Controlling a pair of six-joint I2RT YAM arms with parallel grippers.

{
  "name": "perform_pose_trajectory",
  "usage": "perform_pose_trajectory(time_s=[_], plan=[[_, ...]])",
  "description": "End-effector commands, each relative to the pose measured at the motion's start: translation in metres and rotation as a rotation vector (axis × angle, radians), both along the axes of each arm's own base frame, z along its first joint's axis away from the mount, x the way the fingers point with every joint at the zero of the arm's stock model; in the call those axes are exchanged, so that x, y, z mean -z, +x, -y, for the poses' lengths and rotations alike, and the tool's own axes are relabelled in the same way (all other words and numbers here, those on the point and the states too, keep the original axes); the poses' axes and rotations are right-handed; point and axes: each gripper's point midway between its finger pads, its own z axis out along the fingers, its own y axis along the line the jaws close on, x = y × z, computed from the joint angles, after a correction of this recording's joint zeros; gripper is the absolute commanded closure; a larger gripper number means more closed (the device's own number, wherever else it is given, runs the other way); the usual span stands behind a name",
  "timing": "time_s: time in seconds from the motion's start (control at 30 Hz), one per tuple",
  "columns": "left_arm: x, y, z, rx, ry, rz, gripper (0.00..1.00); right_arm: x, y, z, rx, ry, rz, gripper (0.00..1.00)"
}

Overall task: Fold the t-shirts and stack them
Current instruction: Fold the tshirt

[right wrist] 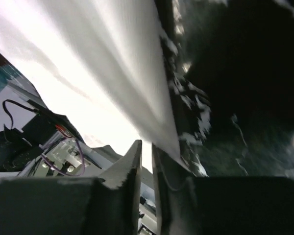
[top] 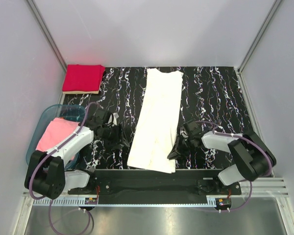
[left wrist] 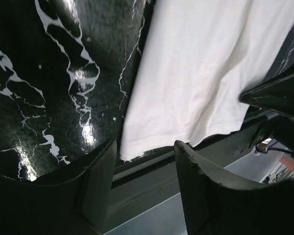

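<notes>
Black, white-streaked mat (top: 210, 98) covers the table, and the white t-shirt (top: 157, 117) lies down its middle as a long strip. The left pincer (top: 121, 142) stands open beside the shirt's near left corner, gripping nothing. The right pincer (top: 174, 151) is slightly open at the shirt's near right edge.

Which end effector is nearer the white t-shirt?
Right. The right end effector is at the white t-shirt's right edge; the left end effector stands apart, off its left edge.
</notes>
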Motion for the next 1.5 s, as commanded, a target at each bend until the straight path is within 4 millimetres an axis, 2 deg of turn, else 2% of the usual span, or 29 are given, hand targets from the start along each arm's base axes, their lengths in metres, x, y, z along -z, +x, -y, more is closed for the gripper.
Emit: perform_pose_trajectory(time_s=[0.0, 0.13, 0.17, 0.23, 0.27, 0.3, 0.33, 0.37, 0.4, 0.43, 0.47, 0.53, 0.57, 0.6, 0.67, 0.7, 0.73, 0.83, 0.93, 0.97, 1.03, 1.07, 1.17, 1.3, 1.43, 1.47], plan=[[-0.012, 0.001, 0.008, 0.056, -0.070, 0.066, 0.45, 0.012, -0.015, 0.040, 0.020, -0.223, 0.008, 0.77], [-0.008, 0.005, 0.005, 0.029, -0.044, 0.059, 0.40, -0.038, 0.021, 0.041, 0.061, -0.183, 0.116, 0.67], [-0.004, 0.005, 0.006, 0.025, -0.042, 0.043, 0.40, -0.059, 0.038, 0.033, 0.053, -0.124, 0.163, 0.66], [-0.001, 0.004, 0.008, 0.026, -0.051, 0.025, 0.39, -0.074, 0.070, 0.039, 0.099, -0.103, 0.202, 0.62], [0.002, 0.003, 0.010, 0.028, -0.065, 0.008, 0.40, -0.095, 0.097, 0.037, 0.086, -0.081, 0.282, 0.60], [0.004, 0.003, 0.012, 0.027, -0.073, -0.001, 0.40, -0.089, 0.116, 0.042, 0.099, -0.094, 0.264, 0.60], [0.008, -0.001, 0.012, 0.028, -0.078, -0.018, 0.41, -0.092, 0.132, 0.043, 0.103, -0.083, 0.271, 0.60], [0.008, 0.000, 0.014, 0.021, -0.092, -0.022, 0.41, -0.117, 0.160, 0.035, 0.091, -0.028, 0.329, 0.60], [0.009, -0.002, 0.015, 0.021, -0.099, -0.030, 0.42, -0.103, 0.179, 0.037, 0.102, -0.028, 0.291, 0.61], [0.009, -0.003, 0.016, 0.019, -0.107, -0.034, 0.43, -0.105, 0.196, 0.035, 0.103, -0.019, 0.306, 0.62], [0.008, -0.003, 0.017, 0.014, -0.115, -0.032, 0.43, -0.110, 0.225, 0.027, 0.095, 0.004, 0.333, 0.66], [0.006, -0.002, 0.017, 0.011, -0.120, -0.028, 0.43, -0.113, 0.256, 0.022, 0.093, 0.033, 0.370, 0.72], [0.005, -0.002, 0.018, 0.005, -0.122, -0.031, 0.43, -0.130, 0.278, 0.018, 0.092, 0.066, 0.422, 0.78], [0.006, -0.003, 0.017, -0.002, -0.119, -0.036, 0.43, -0.111, 0.290, 0.015, 0.091, 0.079, 0.386, 0.83], [0.007, -0.002, 0.018, -0.009, -0.121, -0.046, 0.43, -0.107, 0.318, 0.009, 0.099, 0.160, 0.410, 0.90], [0.006, -0.001, 0.019, -0.008, -0.122, -0.048, 0.43, -0.107, 0.326, 0.006, 0.097, 0.189, 0.423, 0.94], [0.007, 0.000, 0.019, -0.011, -0.120, -0.051, 0.43, -0.110, 0.338, 0.002, 0.104, 0.224, 0.457, 0.95], [0.003, 0.004, 0.021, -0.024, -0.132, -0.042, 0.43, -0.102, 0.357, -0.011, 0.085, 0.314, 0.459, 0.96], [0.006, 0.003, 0.021, -0.037, -0.133, -0.047, 0.43, -0.076, 0.370, -0.014, 0.100, 0.318, 0.429, 0.96], [0.008, 0.002, 0.021, -0.037, -0.130, -0.051, 0.43, -0.059, 0.370, -0.014, 0.105, 0.316, 0.396, 0.96], [0.011, 0.000, 0.019, -0.046, -0.126, -0.059, 0.42, -0.040, 0.370, -0.013, 0.121, 0.302, 0.374, 0.97], [0.012, -0.001, 0.019, -0.048, -0.124, -0.062, 0.42, -0.021, 0.366, -0.012, 0.127, 0.290, 0.337, 0.97], [0.014, -0.002, 0.018, -0.054, -0.123, -0.067, 0.39, 0.011, 0.362, -0.007, 0.153, 0.247, 0.286, 0.98], [0.021, -0.007, 0.021, -0.044, -0.134, -0.117, 0.38, 0.020, 0.366, 0.007, 0.164, 0.161, 0.295, 0.97], [0.029, -0.013, 0.024, -0.040, -0.153, -0.165, 0.37, -0.001, 0.376, 0.020, 0.162, 0.179, 0.310, 0.95], [0.031, -0.014, 0.024, -0.043, -0.156, -0.173, 0.36, -0.016, 0.381, 0.019, 0.154, 0.200, 0.332, 0.95]])
